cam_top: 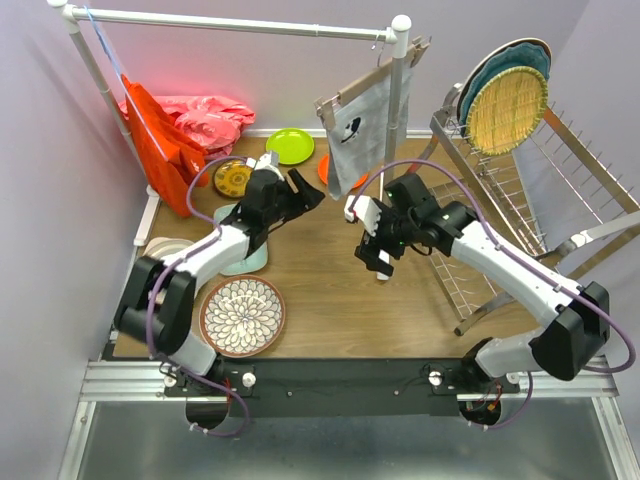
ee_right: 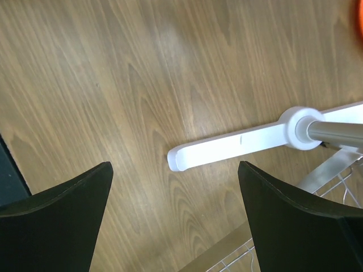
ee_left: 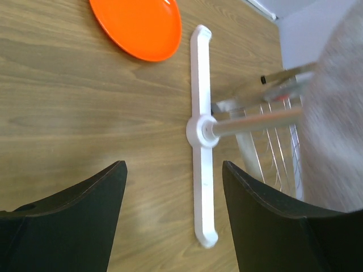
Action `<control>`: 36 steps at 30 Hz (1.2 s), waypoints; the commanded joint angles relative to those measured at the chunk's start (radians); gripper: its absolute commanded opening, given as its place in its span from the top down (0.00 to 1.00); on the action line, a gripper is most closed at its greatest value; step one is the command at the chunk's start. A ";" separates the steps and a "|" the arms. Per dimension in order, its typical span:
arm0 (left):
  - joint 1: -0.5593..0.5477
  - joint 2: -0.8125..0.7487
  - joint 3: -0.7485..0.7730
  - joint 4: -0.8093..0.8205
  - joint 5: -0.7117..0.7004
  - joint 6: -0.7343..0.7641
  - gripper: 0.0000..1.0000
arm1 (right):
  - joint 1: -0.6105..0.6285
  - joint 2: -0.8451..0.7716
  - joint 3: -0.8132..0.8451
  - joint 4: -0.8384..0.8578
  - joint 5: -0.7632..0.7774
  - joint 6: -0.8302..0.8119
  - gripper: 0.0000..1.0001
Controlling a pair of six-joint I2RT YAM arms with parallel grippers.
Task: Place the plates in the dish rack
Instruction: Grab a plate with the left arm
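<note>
The chrome dish rack point(cam_top: 500, 205) stands at the right. A woven yellow plate point(cam_top: 507, 108) and a teal plate point(cam_top: 522, 58) stand in its top. On the table lie a lime green plate point(cam_top: 290, 146), an orange plate point(cam_top: 328, 170), a yellow-brown patterned plate point(cam_top: 232, 179), a mint tray point(cam_top: 247, 260), a white ringed plate point(cam_top: 163, 248) and a brown-rimmed floral plate point(cam_top: 242, 315). My left gripper point(cam_top: 308, 190) is open and empty above the table, near the orange plate point(ee_left: 137, 25). My right gripper point(cam_top: 378, 266) is open and empty, left of the rack.
A white pipe clothes rail point(cam_top: 240, 22) spans the back, its foot point(ee_left: 202, 136) on the table between the grippers and also in the right wrist view point(ee_right: 238, 144). A grey cloth point(cam_top: 362, 120) hangs from it. Red and pink cloths point(cam_top: 180, 125) sit back left.
</note>
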 commanded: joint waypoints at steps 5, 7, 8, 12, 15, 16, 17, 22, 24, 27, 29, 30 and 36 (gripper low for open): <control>0.041 0.444 0.399 -0.108 0.082 -0.190 0.32 | 0.008 -0.054 -0.101 0.100 0.064 -0.071 0.00; 0.038 0.535 0.504 -0.144 0.089 -0.220 0.32 | 0.008 -0.068 -0.118 0.131 0.058 -0.079 0.00; 0.038 0.554 0.522 -0.169 0.076 -0.232 0.33 | 0.008 -0.079 -0.127 0.143 0.050 -0.079 0.00; 0.041 0.635 0.628 -0.328 0.030 -0.249 0.34 | 0.008 -0.080 -0.151 0.203 0.048 -0.050 0.01; 0.043 0.693 0.706 -0.387 -0.031 -0.219 0.34 | 0.008 -0.073 -0.151 0.221 0.056 -0.028 0.01; 0.047 0.718 0.728 -0.388 -0.033 -0.214 0.34 | 0.008 -0.074 -0.158 0.229 0.053 -0.027 0.01; 0.050 0.730 0.743 -0.394 -0.037 -0.211 0.34 | 0.008 -0.076 -0.160 0.237 0.049 -0.025 0.01; 0.060 0.828 0.885 -0.454 -0.062 -0.206 0.35 | 0.008 -0.077 -0.155 0.272 0.027 -0.023 0.01; 0.061 0.847 0.907 -0.463 -0.072 -0.219 0.35 | 0.008 -0.079 -0.155 0.278 0.016 -0.025 0.01; 0.061 0.876 0.942 -0.483 -0.094 -0.228 0.38 | 0.008 -0.085 -0.157 0.284 0.013 -0.023 0.01; 0.063 0.906 0.975 -0.500 -0.105 -0.231 0.38 | 0.008 -0.091 -0.157 0.287 0.010 -0.027 0.01; 0.066 0.914 0.981 -0.499 -0.102 -0.233 0.42 | 0.008 -0.093 -0.158 0.289 0.010 -0.027 0.01; 0.067 0.972 1.047 -0.500 -0.106 -0.213 0.56 | 0.008 -0.105 -0.155 0.290 0.001 -0.020 0.01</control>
